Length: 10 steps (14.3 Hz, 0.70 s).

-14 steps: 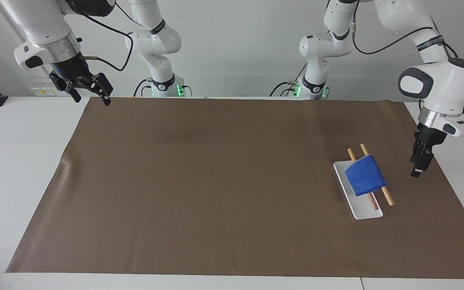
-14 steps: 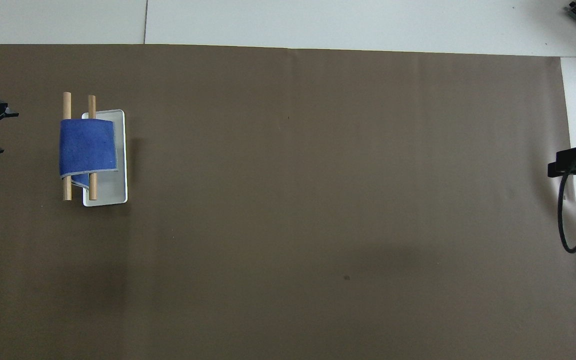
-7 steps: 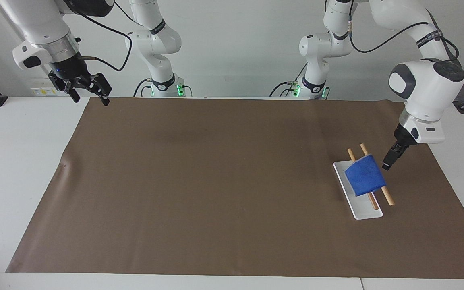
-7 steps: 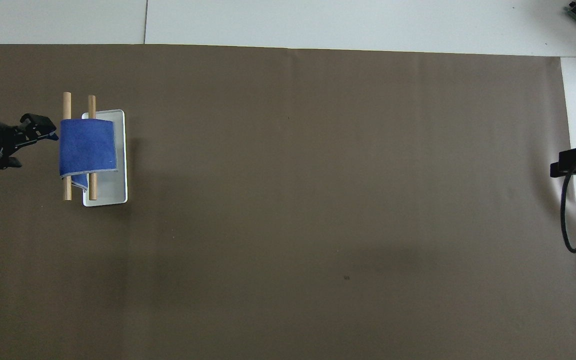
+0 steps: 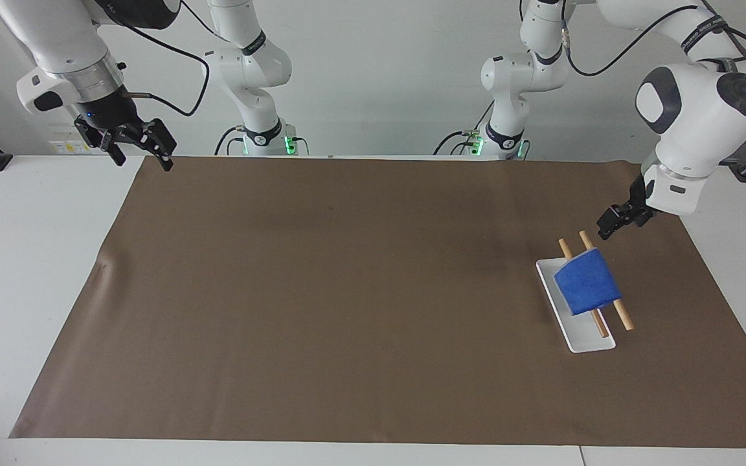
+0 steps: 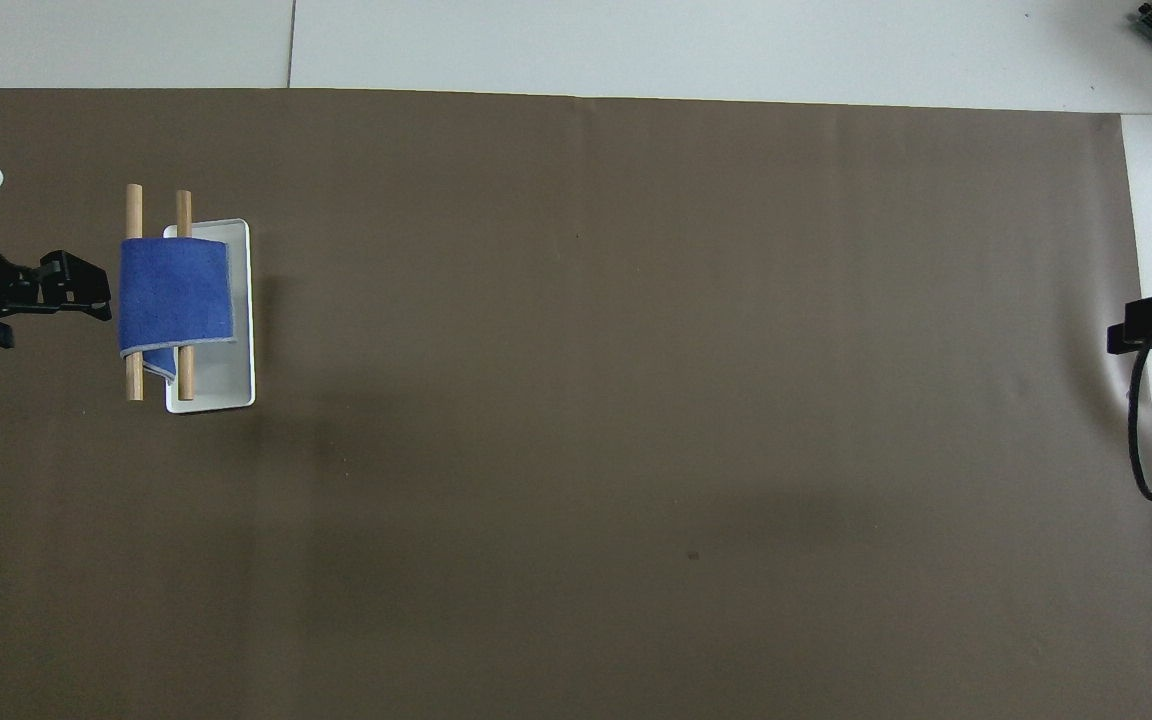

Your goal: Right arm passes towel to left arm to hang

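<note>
Brown matting covers the bench (image 5: 36,259). Left pincer (image 5: 608,228) hangs over the mat just beside the rack (image 5: 596,285) — empty, its gap unreadable. Draped over that rack's two wooden rods lies the towel (image 5: 585,283). Right pincer (image 5: 138,145) waits well apart from the rack, spread open, holding nothing.

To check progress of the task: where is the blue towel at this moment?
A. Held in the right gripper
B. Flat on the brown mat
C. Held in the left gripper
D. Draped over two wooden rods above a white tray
D: the towel hangs over the wooden rods above the white tray, with neither gripper touching it.
</note>
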### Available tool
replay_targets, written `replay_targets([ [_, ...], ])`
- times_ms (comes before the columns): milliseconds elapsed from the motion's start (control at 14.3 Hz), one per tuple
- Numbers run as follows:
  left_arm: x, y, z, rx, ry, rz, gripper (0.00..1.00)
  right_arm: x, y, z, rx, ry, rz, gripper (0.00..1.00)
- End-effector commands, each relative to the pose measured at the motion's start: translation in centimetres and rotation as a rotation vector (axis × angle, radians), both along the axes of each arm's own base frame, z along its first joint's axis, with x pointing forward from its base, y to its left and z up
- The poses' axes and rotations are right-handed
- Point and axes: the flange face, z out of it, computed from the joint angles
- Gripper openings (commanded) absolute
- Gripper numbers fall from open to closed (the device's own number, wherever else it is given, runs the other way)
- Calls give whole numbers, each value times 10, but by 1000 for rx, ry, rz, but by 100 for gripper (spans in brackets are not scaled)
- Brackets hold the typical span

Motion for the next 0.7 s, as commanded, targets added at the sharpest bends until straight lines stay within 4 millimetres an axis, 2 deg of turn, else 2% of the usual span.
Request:
replay_targets([
  [0, -1, -10, 21, 35, 54, -96, 93, -3, 0, -1, -3, -5, -7, 100],
  [140, -9, -31, 34, 37, 58, -134, 93, -4, 2, -1, 0, 1, 1, 100],
  [280, -21, -36, 51, 41, 52, -144, 94, -4, 2, 0, -1, 0, 1, 100],
  [351, -27, -48, 58, 40, 53, -162, 95, -4, 2, 0, -1, 0, -1, 100],
  [491, -37, -58, 66, 39, 52, -179, 99, -4, 2, 0, 1, -1, 4, 100],
  [631, -46, -70, 64, 36, 54, -189, 100, -3, 21, 0, -25, 0, 41, 100],
])
